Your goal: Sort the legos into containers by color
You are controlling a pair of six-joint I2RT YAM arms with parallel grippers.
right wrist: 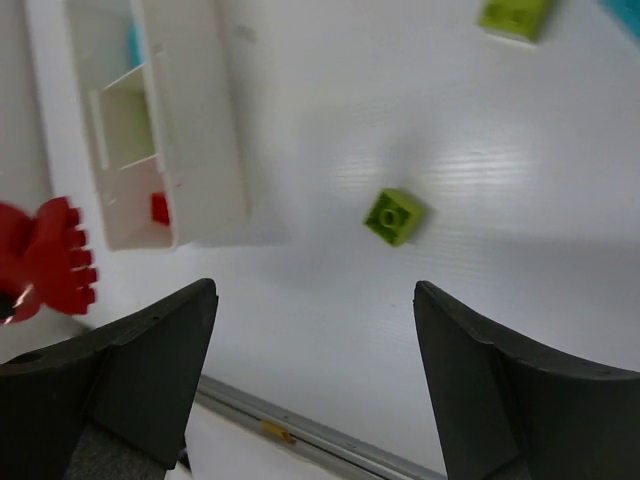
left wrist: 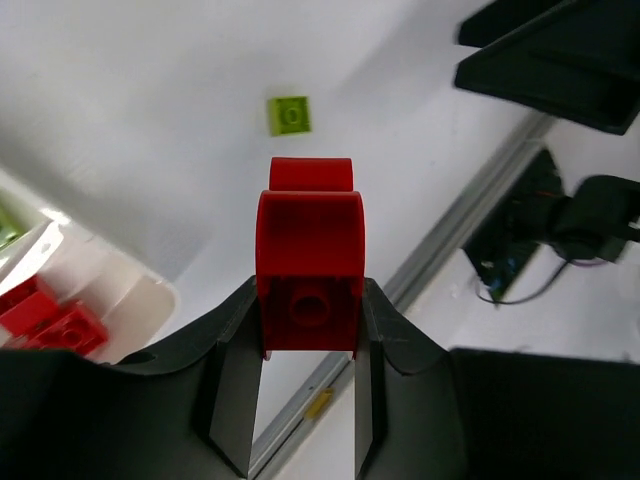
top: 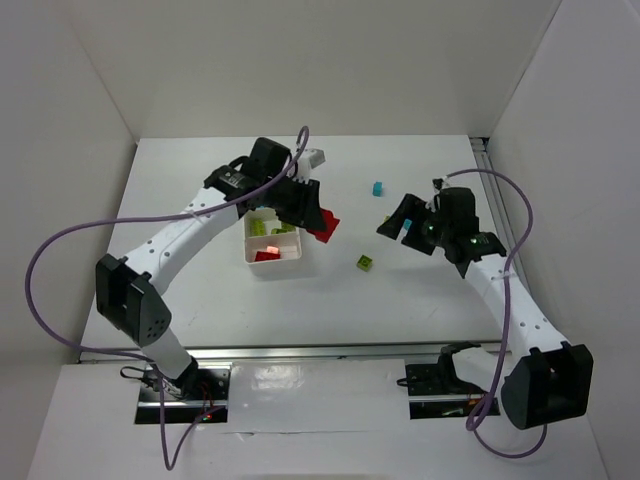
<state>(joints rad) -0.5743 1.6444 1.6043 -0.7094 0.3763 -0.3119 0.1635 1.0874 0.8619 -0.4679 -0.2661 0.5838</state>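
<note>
**Red brick in hand, loose legos yet to be sorted**

A white surface (top: 200, 180), enclosed by white walls (top: 80, 70), is seen from above. The white tray (top: 278, 268) is set left of centre. Red bricks (top: 267, 256) are seen in its nearest compartment and yellow-green bricks (top: 265, 229) in the next. A cyan piece (right wrist: 133, 45) is shown in the far compartment by the right wrist view.

Just right of the tray, the left pincer (top: 318, 222) is closed on a red brick (left wrist: 310, 250), apparently held off the surface. Further right of the tray, a yellow-green lego (top: 366, 262) lies loose, and a cyan lego (top: 378, 188) is seen beyond it. Well right of the tray, the right pincer (top: 405, 225) is spread wide with nothing held.

The sorting is judged partly done. The held red brick is yet to be placed, and at least two loose pieces are yet to be collected.
</note>
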